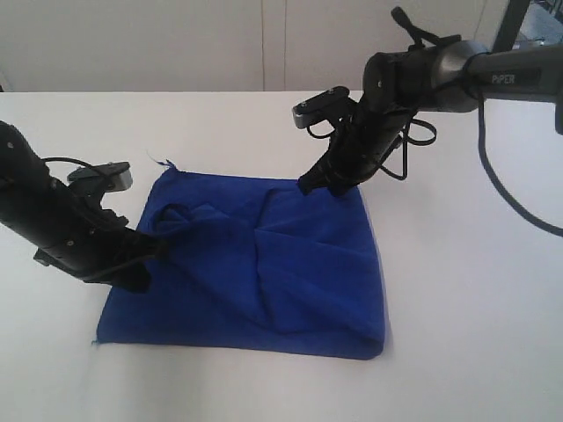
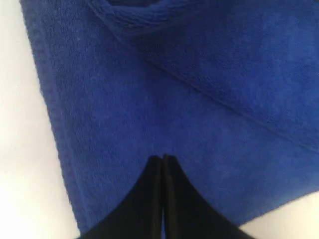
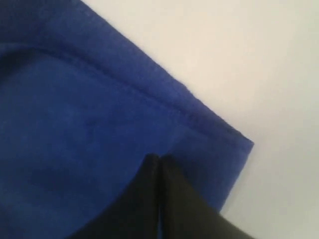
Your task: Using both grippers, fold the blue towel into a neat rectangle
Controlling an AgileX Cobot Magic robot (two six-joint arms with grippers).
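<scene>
The blue towel (image 1: 264, 272) lies rumpled on the white table (image 1: 466, 290), with creases and a raised fold near its left side. My left gripper (image 1: 151, 251) sits low at the towel's left edge. In the left wrist view its jaws are pressed together over the flat towel (image 2: 199, 99), left gripper (image 2: 162, 158) showing no bunched cloth at the tips. My right gripper (image 1: 307, 186) is at the towel's far edge, right of its middle. In the right wrist view the right gripper (image 3: 159, 158) is shut just above the towel (image 3: 75, 124), short of a corner (image 3: 246, 144).
A black cable (image 1: 510, 193) hangs in a loop from the right arm over the table's right side. A pale wall (image 1: 176, 44) runs along the table's far edge. Bare tabletop (image 1: 246, 387) surrounds the towel.
</scene>
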